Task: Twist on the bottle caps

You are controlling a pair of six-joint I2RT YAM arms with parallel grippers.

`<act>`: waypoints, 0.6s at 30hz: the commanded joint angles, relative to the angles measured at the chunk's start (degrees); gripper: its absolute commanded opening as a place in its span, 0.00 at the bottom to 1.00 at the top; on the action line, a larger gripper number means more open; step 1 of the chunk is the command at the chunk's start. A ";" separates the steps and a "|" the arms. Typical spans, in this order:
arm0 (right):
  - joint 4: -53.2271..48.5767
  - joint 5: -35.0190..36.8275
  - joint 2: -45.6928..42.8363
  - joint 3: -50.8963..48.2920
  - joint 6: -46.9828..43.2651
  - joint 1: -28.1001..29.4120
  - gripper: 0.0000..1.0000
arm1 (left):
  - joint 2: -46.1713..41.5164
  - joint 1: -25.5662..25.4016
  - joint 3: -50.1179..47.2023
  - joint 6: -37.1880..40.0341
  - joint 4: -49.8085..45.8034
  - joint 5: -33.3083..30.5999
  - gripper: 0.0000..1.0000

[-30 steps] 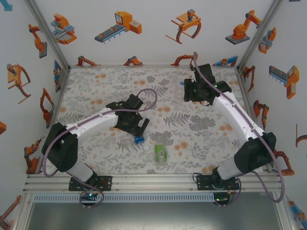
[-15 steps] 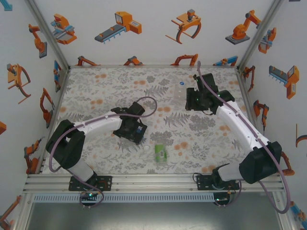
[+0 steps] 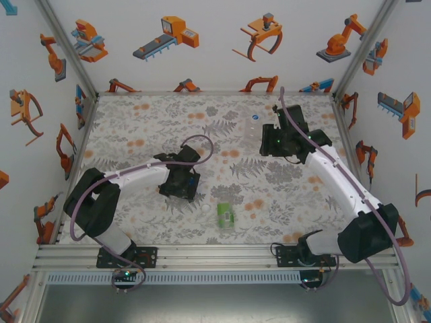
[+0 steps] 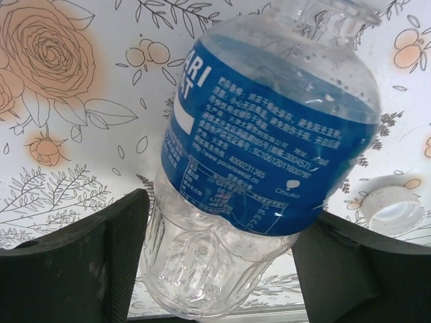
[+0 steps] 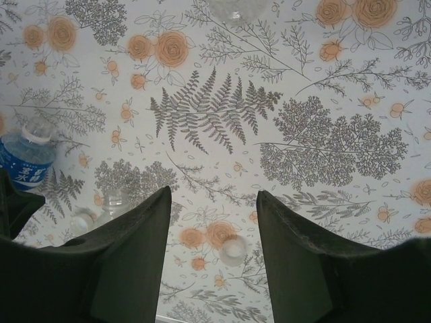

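Left tool (image 4: 225, 208): closing around clear plastic blue-labelled bottle (image 4: 269, 134), neck uncapped; small round white plastic cap (image 4: 394, 210) loose just beside. Right tool (image 5: 214, 195): spread, empty. Seemingly no cap fitted yet.

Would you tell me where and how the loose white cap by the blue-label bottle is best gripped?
Grip the cap across its round side wall, straight down from above: it seems to lie flat, hollow up, so only that wall offers opposite faces.
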 commanded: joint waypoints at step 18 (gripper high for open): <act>0.12 -0.81 -1.92 -0.83 1.57 0.00 0.50 | -0.33 2.46 -0.78 -0.93 1.46 1.59 0.52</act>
